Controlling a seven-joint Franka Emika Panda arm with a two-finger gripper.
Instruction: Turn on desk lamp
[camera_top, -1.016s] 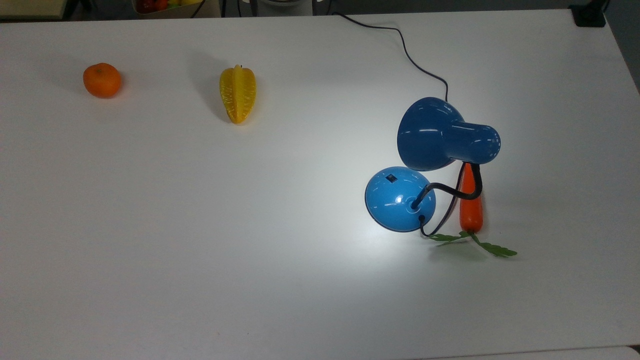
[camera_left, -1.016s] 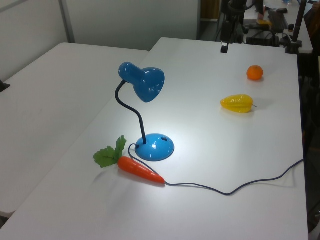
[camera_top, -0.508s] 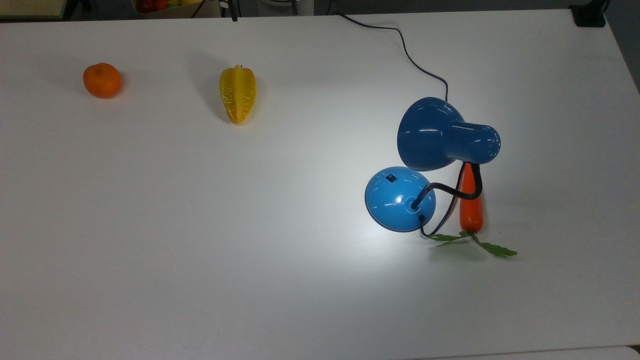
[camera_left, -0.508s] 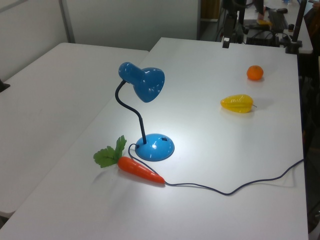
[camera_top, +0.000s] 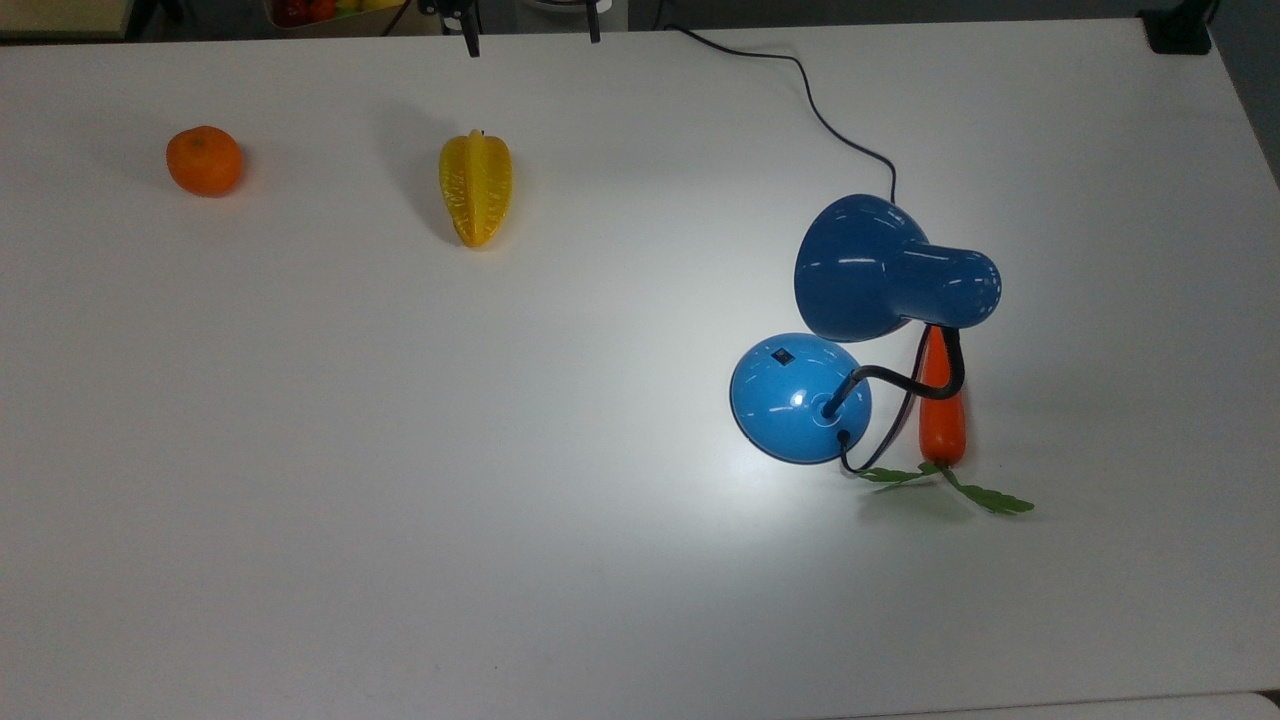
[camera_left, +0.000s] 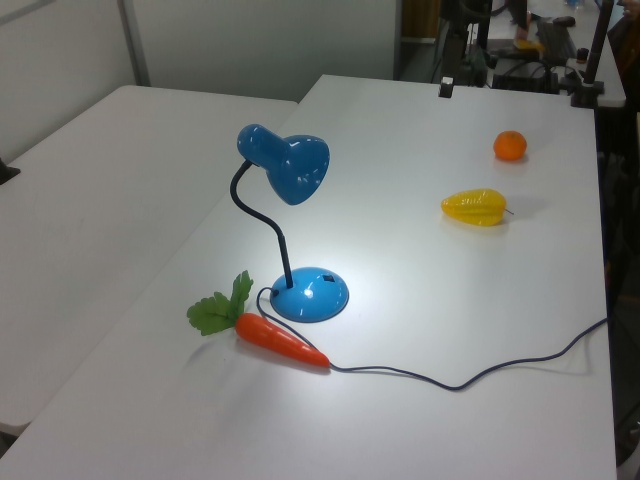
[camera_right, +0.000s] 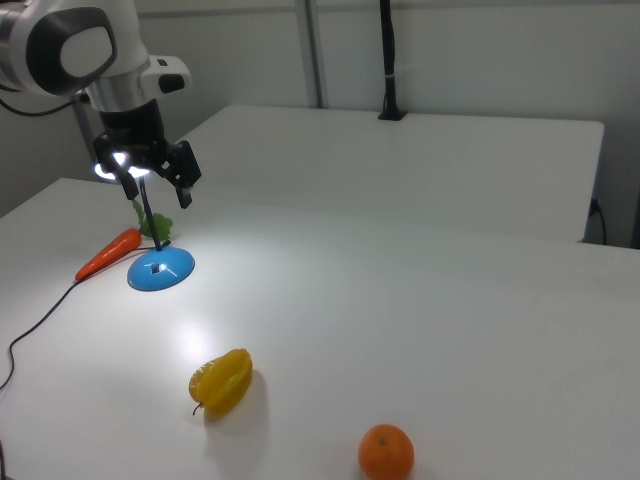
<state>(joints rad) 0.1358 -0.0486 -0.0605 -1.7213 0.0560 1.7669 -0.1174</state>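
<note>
3 pieces of produce share the white bench (camera_top: 400, 450) with the desk lamp (camera_top: 800, 398), and the lamp is lit: a bright pool of light spreads over the bench around its round blue base. In the top view the lamp stands toward the top view's right, its black neck curving up to the blue shade, which hangs over the bench just above the base. The small black switch (camera_top: 780, 354) sits on the dome of the base. A black cord (camera_top: 830, 125) trails from the base to the far edge. The carrot (camera_top: 941, 405) lies just beside the base, partly under the shade, leaves pointing to the near edge. The yellow starfruit (camera_top: 475, 187) and the orange (camera_top: 204, 160) sit well apart from the lamp. The pincer (camera_right: 158, 188) hangs in the air above the bench, its 2 fingers spread apart, holding nothing, touching nothing
</note>
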